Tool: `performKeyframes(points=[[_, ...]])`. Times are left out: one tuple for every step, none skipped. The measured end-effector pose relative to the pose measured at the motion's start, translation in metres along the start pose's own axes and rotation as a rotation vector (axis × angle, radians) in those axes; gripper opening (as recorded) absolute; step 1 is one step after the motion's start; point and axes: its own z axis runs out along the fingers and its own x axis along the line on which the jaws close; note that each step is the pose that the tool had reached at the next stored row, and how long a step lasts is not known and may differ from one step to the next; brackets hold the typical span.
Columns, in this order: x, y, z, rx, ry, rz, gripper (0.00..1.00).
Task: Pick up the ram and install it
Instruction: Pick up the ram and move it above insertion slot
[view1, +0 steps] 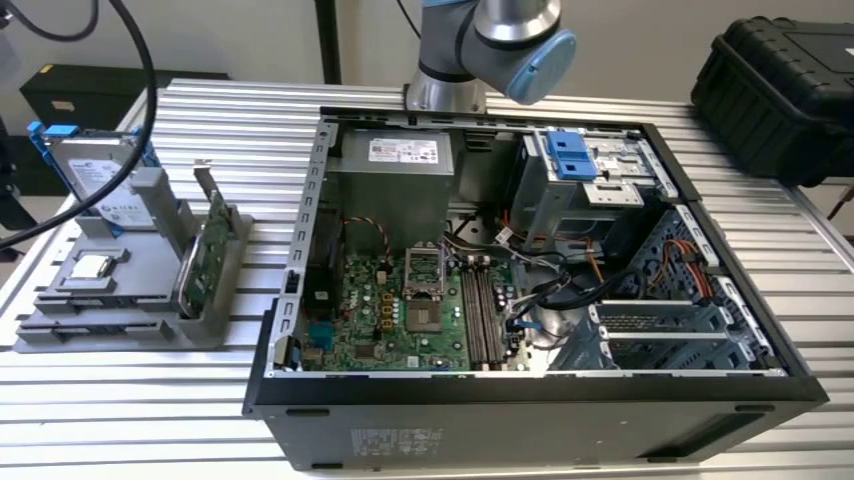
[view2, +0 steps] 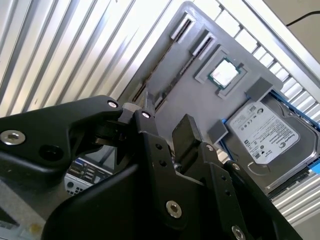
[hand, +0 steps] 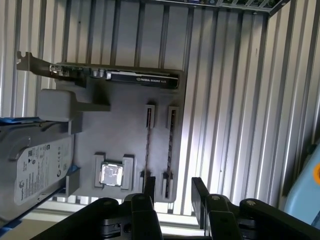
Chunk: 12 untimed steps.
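The fingers (hand: 200, 192) were spread apart and empty, hanging over the grey holder (hand: 125, 130) on the ribbed bench (hand: 225, 100). The ram (hand: 148, 145) stood on edge in both of the holder's narrow slots, just beside the processor chip (hand: 112, 175). In the exterior view, the holder sat at nine o'clock from the open computer case (view1: 534, 400).

Ribbed aluminium table (view1: 200, 115), pale wall (view1: 254, 35).

PC case (view1: 534, 420) open; holder (view1: 120, 325) w/ drive (view1: 100, 185), green card (view1: 198, 270) at exterior view's left.
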Motion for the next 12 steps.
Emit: performKeyframes(points=[[0.0, 0.0, 0.0007, 0.0, 0.0, 0.0, 1.0], [0.0, 0.0, 0.0012, 0.0, 0.0, 0.0, 1.0], [0.0, 0.0, 0.0018, 0.0001, 0.0, 0.0, 1.0], [0.0, 0.0, 0.0024, 0.0, 0.0, 0.0, 1.0], [0.0, 0.0, 0.003, 0.0001, -0.0001, 0.0, 1.0], [0.0, -0.0001, 0.0036, 0.0001, 0.0, 0.0, 1.0], [0.0, 0.0, 0.0042, 0.0, 0.0, 0.0, 1.0], [0.0, -0.0001, 0.0048, 0.0, 0.0, 0.0, 1.0], [0.0, -0.0001, 0.0053, 0.0, 0.0, 0.0, 1.0], [0.0, -0.0001, 0.006, 0.0001, 0.0, 0.0, 1.0], [0.0, -0.0001, 0.0066, 0.0001, 0.0, 0.0, 1.0], [0.0, -0.0001, 0.0071, 0.0001, 0.0, 0.0, 1.0]])
